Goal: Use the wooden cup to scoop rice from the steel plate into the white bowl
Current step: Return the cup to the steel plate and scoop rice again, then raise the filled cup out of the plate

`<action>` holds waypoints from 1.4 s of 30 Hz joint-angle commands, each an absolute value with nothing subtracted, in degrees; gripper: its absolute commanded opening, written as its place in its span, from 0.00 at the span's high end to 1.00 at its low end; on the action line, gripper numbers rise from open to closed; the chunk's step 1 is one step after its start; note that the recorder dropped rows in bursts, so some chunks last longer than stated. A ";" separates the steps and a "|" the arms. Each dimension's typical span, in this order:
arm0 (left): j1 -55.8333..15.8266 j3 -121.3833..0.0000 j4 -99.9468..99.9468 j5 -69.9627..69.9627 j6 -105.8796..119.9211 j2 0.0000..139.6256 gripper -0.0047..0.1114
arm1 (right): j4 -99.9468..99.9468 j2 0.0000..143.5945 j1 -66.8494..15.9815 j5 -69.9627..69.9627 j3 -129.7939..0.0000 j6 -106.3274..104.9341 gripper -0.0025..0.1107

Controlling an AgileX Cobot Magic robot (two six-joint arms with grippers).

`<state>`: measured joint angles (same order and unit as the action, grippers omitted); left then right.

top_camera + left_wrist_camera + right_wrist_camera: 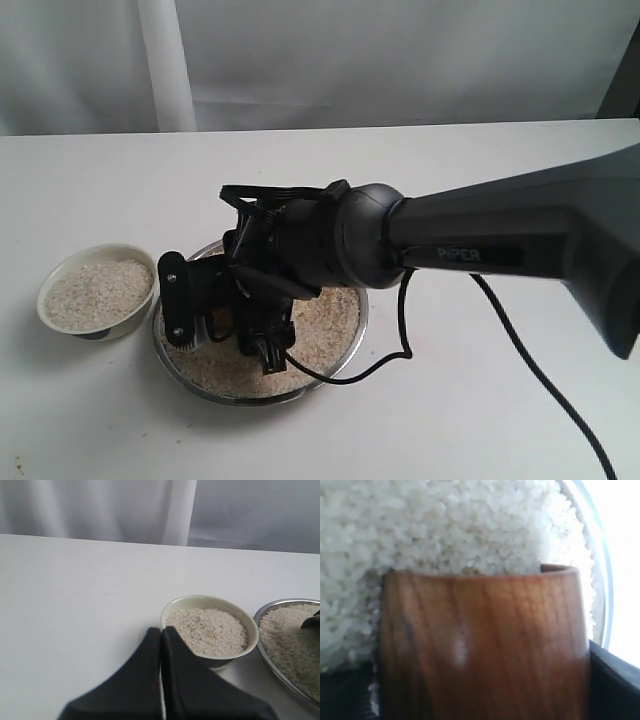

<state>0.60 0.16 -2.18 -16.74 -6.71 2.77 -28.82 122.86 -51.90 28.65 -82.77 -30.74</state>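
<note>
My right gripper (pixel 225 345) reaches down into the steel plate (pixel 362 310) and is shut on the wooden cup (pixel 480 645), whose rim is pressed into the rice (pixel 445 525). From outside only a sliver of the cup (pixel 218 321) shows between the black fingers (pixel 251 293). The white bowl (pixel 95 250) stands left of the plate and holds rice (pixel 207 630) close to its rim. My left gripper (pixel 161 630) is shut and empty, its tips well above the table and short of the bowl (pixel 250 630); it lies outside the exterior view.
The right arm (pixel 500 235) stretches in from the right above the white table (pixel 450 420), and its black cable (pixel 540 380) trails across the table. A pale curtain (pixel 400 50) hangs behind the table's far edge.
</note>
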 commanded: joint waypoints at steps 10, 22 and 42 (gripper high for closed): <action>0.68 0.00 -1.90 -16.35 -7.02 2.84 0.96 | -27.81 122.11 -50.78 25.18 -82.45 -14.46 0.98; 0.68 0.00 -1.90 -16.35 -7.02 2.84 0.96 | -24.40 113.95 -46.84 -2.81 -67.76 3.02 0.98; 0.68 0.00 -1.90 -16.35 -7.02 2.84 0.96 | -20.19 113.61 -45.78 -31.68 -58.68 0.00 0.98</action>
<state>0.60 0.16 -2.18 -16.74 -6.71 2.77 -20.64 114.50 -46.24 -29.67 -58.79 2.31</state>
